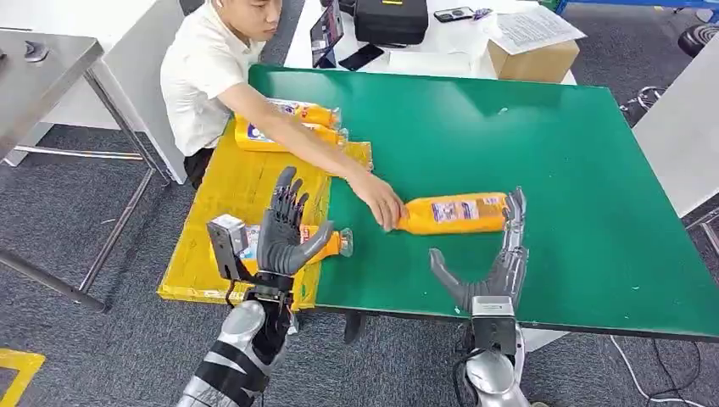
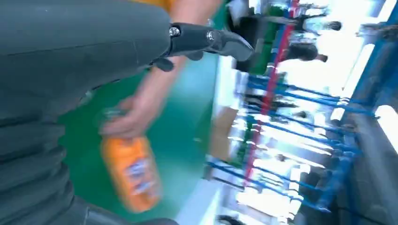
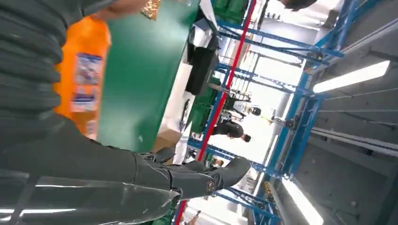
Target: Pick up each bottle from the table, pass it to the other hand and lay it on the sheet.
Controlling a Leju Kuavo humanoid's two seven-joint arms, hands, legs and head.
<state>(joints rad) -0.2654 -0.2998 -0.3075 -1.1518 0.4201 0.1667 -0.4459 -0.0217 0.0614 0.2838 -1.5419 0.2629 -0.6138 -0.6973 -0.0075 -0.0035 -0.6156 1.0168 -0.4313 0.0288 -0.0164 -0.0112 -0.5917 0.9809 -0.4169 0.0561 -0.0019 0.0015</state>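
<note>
On the green table [image 1: 551,170], an orange bottle [image 1: 454,213] lies on its side, its cap end under a person's hand [image 1: 381,203] that reaches across from the far left. From the head view, the right hand [image 1: 496,259] stands open beside this bottle: its fingers rise along the bottle's base end, the thumb is spread wide toward the left, and nothing is gripped. The right wrist view adds the bottle's label [image 3: 87,79] close behind the ribbed cover, with the fingers pointing off past the table edge. Over the yellow sheet [image 1: 229,191] at the table's left side, the left hand [image 1: 284,229] is raised with fingers up and apart, empty. Behind it another bottle [image 1: 326,243] lies on the sheet, cap toward the green surface. Two more bottles [image 1: 292,123] lie at the sheet's far end, beside the person's arm. Blurred, the left wrist view shows the person's hand on the neck of the table bottle, which the head view partly hides
</note>
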